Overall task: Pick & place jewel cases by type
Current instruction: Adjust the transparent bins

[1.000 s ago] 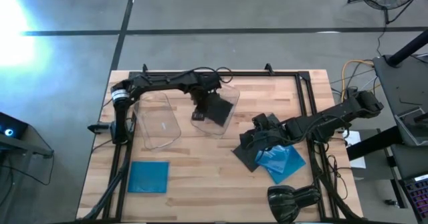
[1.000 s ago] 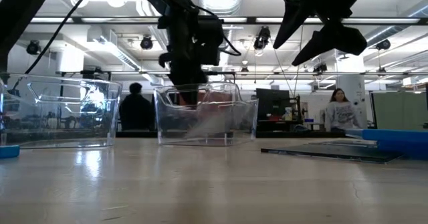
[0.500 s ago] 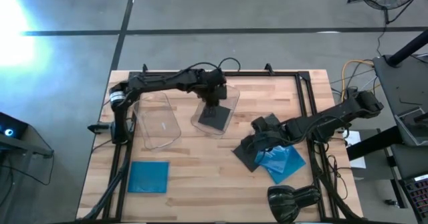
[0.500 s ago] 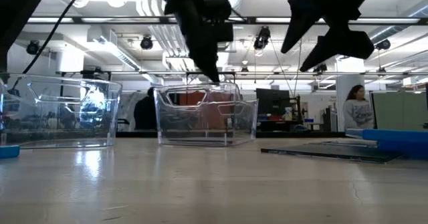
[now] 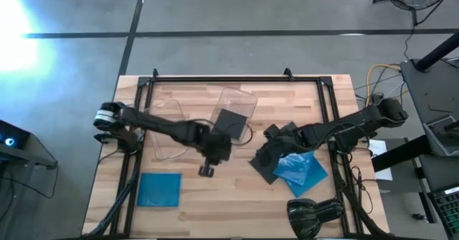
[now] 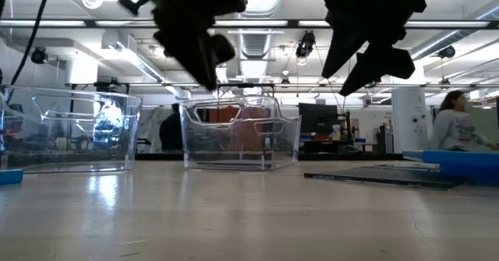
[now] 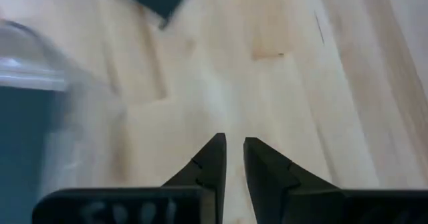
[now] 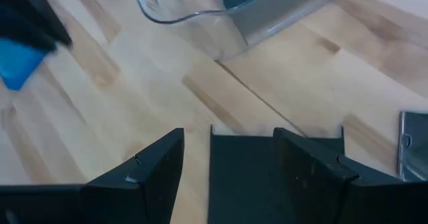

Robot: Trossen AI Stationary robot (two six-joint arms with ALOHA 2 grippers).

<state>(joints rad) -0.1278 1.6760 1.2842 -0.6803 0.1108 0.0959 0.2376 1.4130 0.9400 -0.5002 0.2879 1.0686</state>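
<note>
The left hand hangs mid-table with fingers nearly together, while the right hand hovers spread wide.

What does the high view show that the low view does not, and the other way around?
Only the high view shows the dark case lying flat inside the right tray and the whole of the blue case near the left front corner. Only the low view shows a person in the room behind. Both show the two clear trays, the left gripper and the right gripper above the table.
</note>
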